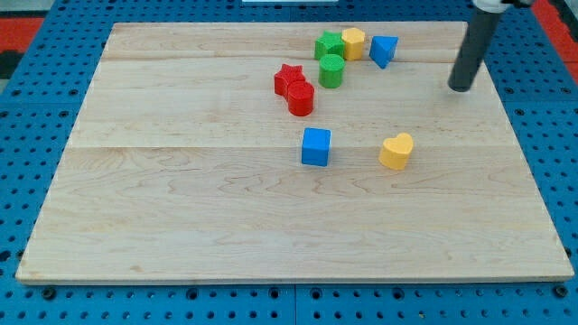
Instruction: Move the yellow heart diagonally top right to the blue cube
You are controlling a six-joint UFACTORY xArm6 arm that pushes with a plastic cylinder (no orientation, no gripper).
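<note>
The yellow heart (pixel 396 151) lies on the wooden board (pixel 181 208), right of centre. The blue cube (pixel 316 146) sits to its left at about the same height in the view, a clear gap between them. My tip (pixel 461 88) stands up and to the right of the yellow heart, apart from it and touching no block.
Near the view's top, a green star-like block (pixel 328 44), a yellow hexagonal block (pixel 353 42) and a blue triangular block (pixel 384 50) cluster together. Below them are a green cylinder (pixel 331 70), a red star (pixel 289 79) and a red cylinder (pixel 301 97).
</note>
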